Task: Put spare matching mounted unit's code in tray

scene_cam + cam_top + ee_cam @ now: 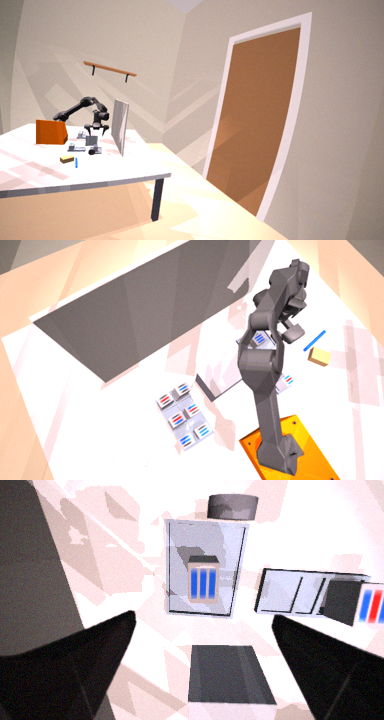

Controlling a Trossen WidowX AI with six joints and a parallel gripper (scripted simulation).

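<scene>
A small spare block (259,338) (95,147) (203,582) with three blue bars stands inside the pale tray (269,344) (229,545). My gripper (96,135) (203,618) is open and empty, above the tray, with its fingers wide apart and clear of the block. A unit (288,380) (71,146) (372,605) with blue, red and blue bars sits at one end of a slotted holder (281,592) beside the tray. I cannot tell whether it is the mounted unit. Several striped spares stand on a rack (200,419), two of them the red-centred block (164,400) and the blue-centred block (182,388).
A tall grey panel (135,310) (118,124) stands beside the tray. A low box (222,378) (91,140) (227,675) stands between tray and rack. A dark round object (91,151) (233,507) touches or nearly touches the tray. A yellow block (320,356) and blue stick (314,340) lie nearby.
</scene>
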